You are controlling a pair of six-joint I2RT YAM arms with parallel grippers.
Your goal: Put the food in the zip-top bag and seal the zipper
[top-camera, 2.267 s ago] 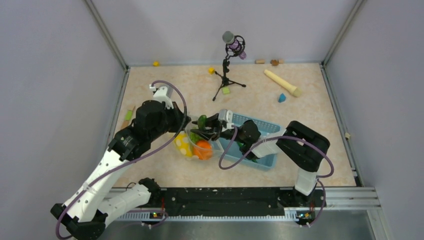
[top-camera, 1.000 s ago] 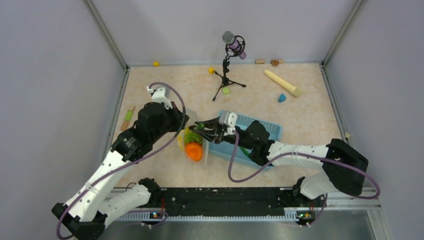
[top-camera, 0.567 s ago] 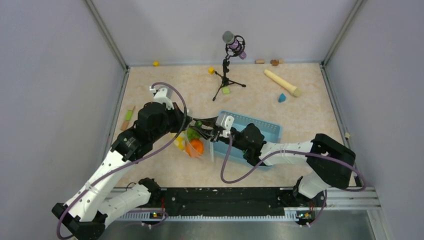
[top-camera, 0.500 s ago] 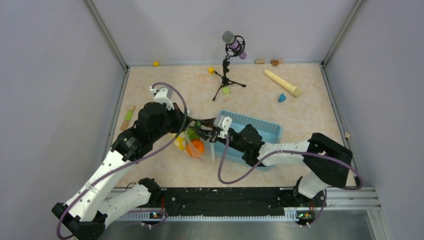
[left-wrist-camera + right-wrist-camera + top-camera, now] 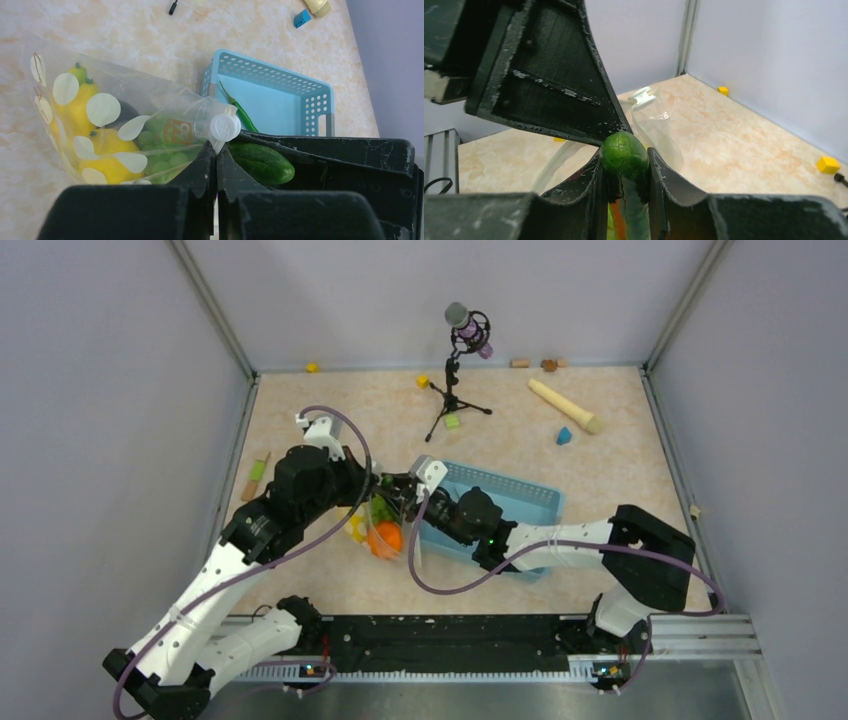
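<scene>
The left claw (image 5: 216,161) clenches the zip-top bag (image 5: 165,107); the right claw (image 5: 624,175) grasps the green cucumber (image 5: 624,150), a grip plain only from its wrist.

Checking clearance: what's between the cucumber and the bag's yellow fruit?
Left wrist view: the left end effector, pinching the zip-top bag, then green grapes.

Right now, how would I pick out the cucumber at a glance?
Find the light blue basket mid-table; the clear dotted bag sits just left of it. Right beside the bag, the cucumber is the glossy dark-green rod clamped in the right end effector, far thicker than the thin green pod in the basket.
</scene>
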